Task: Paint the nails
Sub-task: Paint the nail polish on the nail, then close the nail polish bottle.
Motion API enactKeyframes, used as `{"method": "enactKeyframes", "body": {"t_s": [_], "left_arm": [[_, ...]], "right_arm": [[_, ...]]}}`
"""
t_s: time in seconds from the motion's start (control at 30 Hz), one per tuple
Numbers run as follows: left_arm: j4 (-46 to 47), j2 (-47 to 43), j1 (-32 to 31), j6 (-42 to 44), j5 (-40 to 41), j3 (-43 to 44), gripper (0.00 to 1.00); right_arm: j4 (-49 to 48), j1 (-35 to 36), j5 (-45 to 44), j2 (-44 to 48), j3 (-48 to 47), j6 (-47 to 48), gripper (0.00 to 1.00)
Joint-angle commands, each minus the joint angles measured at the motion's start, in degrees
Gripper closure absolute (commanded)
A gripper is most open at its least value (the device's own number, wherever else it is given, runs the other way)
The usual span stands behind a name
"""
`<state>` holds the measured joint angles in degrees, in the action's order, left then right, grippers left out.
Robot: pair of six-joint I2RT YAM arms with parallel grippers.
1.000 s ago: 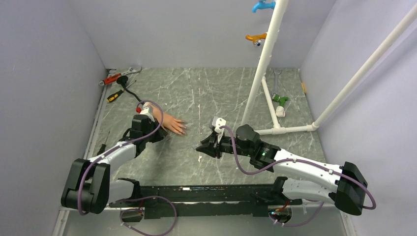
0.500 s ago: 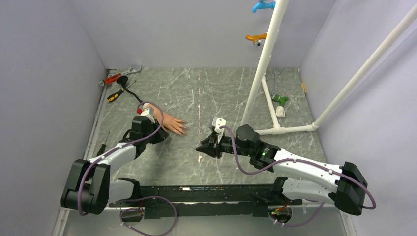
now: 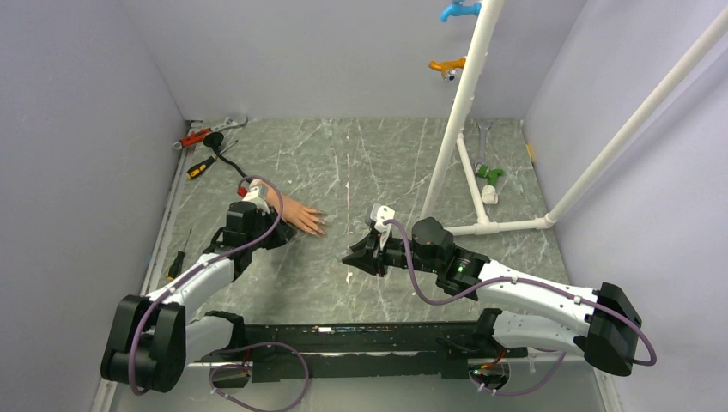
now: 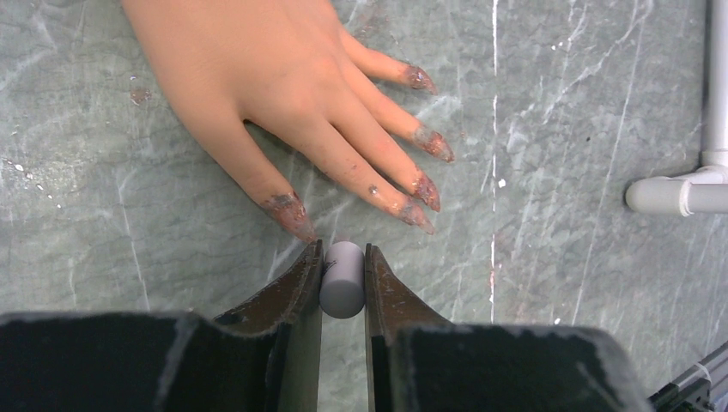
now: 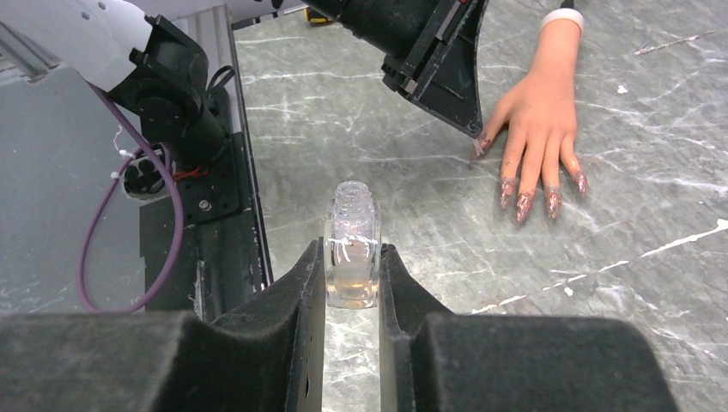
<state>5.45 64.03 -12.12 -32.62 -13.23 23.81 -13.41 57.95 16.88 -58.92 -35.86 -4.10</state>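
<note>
Left gripper (image 4: 342, 253): nearly closed, clamped on a small pale cylinder (image 4: 342, 281), probably the brush handle. The bristles are hidden from view.
Right gripper (image 5: 350, 249): closed on a small clear bottle (image 5: 353, 206), which is upright and uncapped with a little liquid at the bottom.
Mannequin hand (image 4: 275, 77): lies palm down on the grey-green marbled surface (image 4: 558, 172) with its fingers spread.
Nails (image 4: 290, 210): reddish-pink and unevenly smeared. The thumb nail sits just beside the left gripper's jaw tip, and the other four fan out to the right.
Bottle position: well apart from the mannequin hand, towards the right arm's side.
Risk, smearing: polish already reaches the skin around several nails, so a stroke aimed with the bristles unseen could spread it further.
Risk, shoving: the jaw tip is so close to the thumb that a small push could slide the loose mannequin hand out of place.
Risk, spill: the open bottle would leak onto the surface if the right gripper tilts it.
Risk, slip: the smooth cylinder could twist between the jaws under pressure.
</note>
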Motion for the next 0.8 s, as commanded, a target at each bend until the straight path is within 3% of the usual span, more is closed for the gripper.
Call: {"method": "enactKeyframes", "body": {"t_s": [0.0, 0.53, 0.77], "left_arm": [[-5.0, -5.1, -0.3, 0.0, -1.1, 3.7, 1.0], [-32.1, -18.4, -0.4, 7.9, -7.7, 15.0, 1.0], [-33.0, -22.5, -0.9, 13.8, -19.0, 15.1, 1.0]], "right_arm": [[-3.9, 0.2, 0.2, 1.6, 0.0, 0.1, 1.0], [-2.1, 0.2, 1.0, 0.8, 0.0, 1.1, 1.0], [-1.1, 0.2, 0.5, -1.5, -0.3, 1.9, 1.0]]}}
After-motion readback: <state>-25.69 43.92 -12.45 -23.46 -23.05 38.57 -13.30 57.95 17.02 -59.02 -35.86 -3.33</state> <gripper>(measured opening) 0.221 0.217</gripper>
